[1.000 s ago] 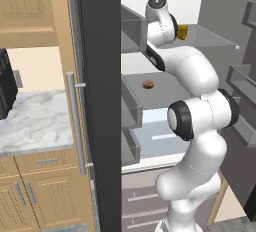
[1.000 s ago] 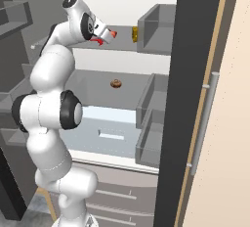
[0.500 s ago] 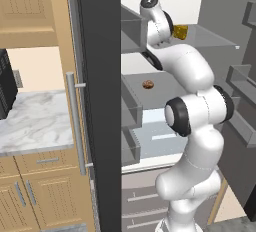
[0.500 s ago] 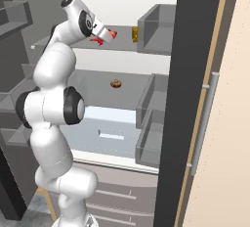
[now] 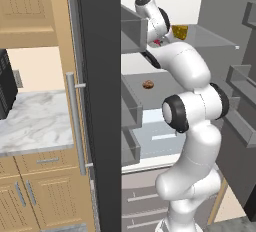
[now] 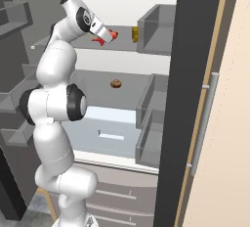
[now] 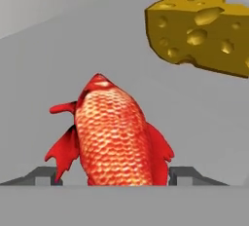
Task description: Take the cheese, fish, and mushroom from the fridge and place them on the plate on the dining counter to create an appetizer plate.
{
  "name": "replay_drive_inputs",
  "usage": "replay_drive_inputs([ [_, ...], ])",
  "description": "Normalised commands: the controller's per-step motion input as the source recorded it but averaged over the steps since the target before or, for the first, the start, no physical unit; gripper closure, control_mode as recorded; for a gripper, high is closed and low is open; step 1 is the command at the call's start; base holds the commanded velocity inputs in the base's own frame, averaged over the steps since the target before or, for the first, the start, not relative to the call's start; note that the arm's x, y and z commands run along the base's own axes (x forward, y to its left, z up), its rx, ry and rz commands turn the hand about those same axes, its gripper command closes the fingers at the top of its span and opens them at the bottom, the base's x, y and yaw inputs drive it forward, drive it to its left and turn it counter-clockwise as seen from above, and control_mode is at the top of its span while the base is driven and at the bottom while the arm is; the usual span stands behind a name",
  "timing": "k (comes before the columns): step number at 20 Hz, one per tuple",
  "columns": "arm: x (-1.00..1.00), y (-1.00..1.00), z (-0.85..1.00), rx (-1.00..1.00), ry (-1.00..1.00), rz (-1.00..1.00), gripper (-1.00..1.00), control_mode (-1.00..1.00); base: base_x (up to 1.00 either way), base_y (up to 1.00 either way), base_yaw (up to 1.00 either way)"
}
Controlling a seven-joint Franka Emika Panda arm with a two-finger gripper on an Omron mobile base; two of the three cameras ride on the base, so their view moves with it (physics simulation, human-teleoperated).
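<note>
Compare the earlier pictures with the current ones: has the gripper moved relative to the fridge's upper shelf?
Yes. The gripper has pushed further in over the upper shelf, to the left, and now straddles the fish.

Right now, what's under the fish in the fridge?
The fish lies on the bare grey upper shelf, between the fingertips of the hand. The cheese sits beside it. The shelf directly beneath its body is covered.

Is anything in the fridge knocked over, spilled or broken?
Nothing stands out. The fish lies whole on the upper shelf between the end effector's fingertips, the cheese sits apart beside it, and the mushroom rests alone on the shelf below. No spills show.
</note>
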Motion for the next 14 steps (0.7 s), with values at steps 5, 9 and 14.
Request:
replay_drive_inputs([
  [5,0.01,0.00,-0.72,0.00,0.13,-0.09,1.00,-1.00,0.00,0.00,0.00],
  [9,0.10,0.00,-0.19,0.00,-0.02,-0.01,1.00,-1.00,0.00,0.00,0.00],
  [14,-0.15,-0.02,-0.47,-0.01,-0.23,-0.01,1.00,-1.00,0.00,0.00,0.00],
])
